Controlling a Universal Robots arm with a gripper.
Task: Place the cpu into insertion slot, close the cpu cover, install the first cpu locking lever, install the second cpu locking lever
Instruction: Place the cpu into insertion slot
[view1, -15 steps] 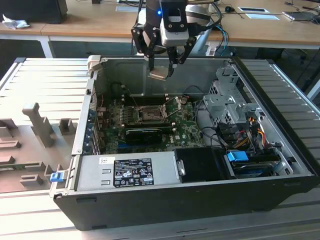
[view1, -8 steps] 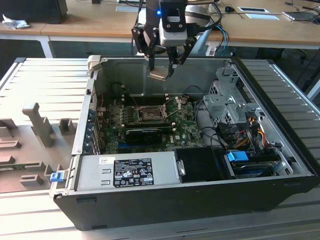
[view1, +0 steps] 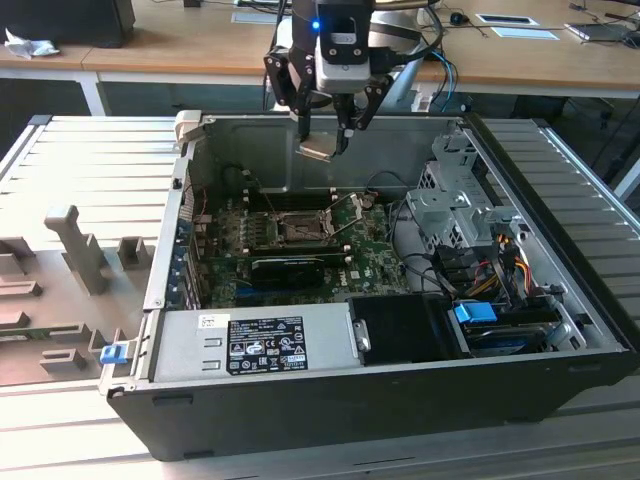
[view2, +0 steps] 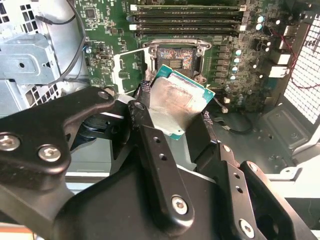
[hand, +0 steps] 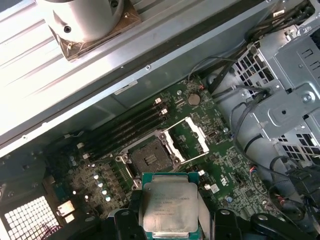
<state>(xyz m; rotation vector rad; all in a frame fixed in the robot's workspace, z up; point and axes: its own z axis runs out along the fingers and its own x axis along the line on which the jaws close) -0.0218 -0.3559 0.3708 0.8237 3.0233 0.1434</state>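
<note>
Cpu (hand: 169, 210) hung clamped by its edges in the gripper (view1: 322, 140), well above the bare insertion slot (hand: 150, 159), whose cpu cover (hand: 201, 136) stood swung open.

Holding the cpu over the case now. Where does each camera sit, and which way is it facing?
Exterior view: off the arm, above the open computer case, angled down into it; shows the gripper gripping the cpu over the board.
First wrist view: on the wrist, looking down past the cpu at the insertion slot and the open cpu cover; gripper parts flank the cpu.
Second wrist view: on the wrist, looking down along the fingers clamping the cpu.
Shared: both wrist views show the cpu above the empty insertion slot.
</note>
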